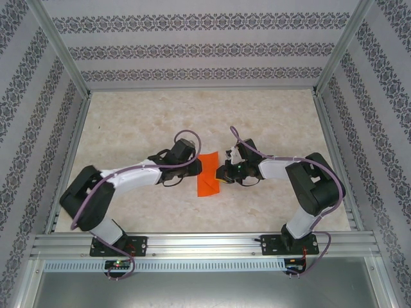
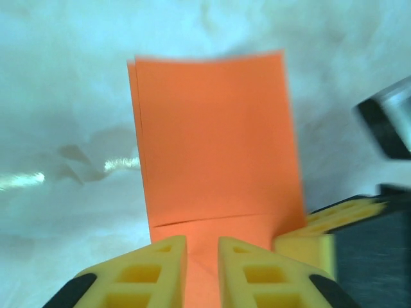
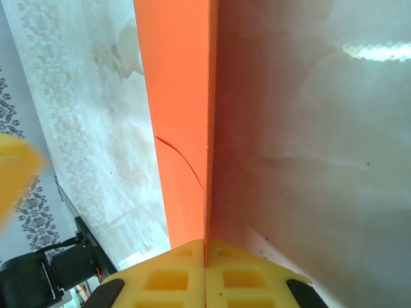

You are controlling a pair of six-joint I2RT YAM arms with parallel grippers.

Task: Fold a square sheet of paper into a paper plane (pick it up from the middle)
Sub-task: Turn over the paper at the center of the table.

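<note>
Your right claw (image 3: 205, 247) is pressed together on one edge of the folded orange sheet of paper (image 3: 183, 96), which runs straight out from its tips. Your left claw (image 2: 202, 253) stands slightly apart, with nothing between its yellow fingers (image 2: 154, 266), above the sheet. The sheet sits between both claws, mid-table (image 1: 128, 122).

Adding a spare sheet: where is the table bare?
The far half of the table, from the orange paper to the back wall, is bare. Crowded at the centre, where the left claw and right claw flank it.
</note>
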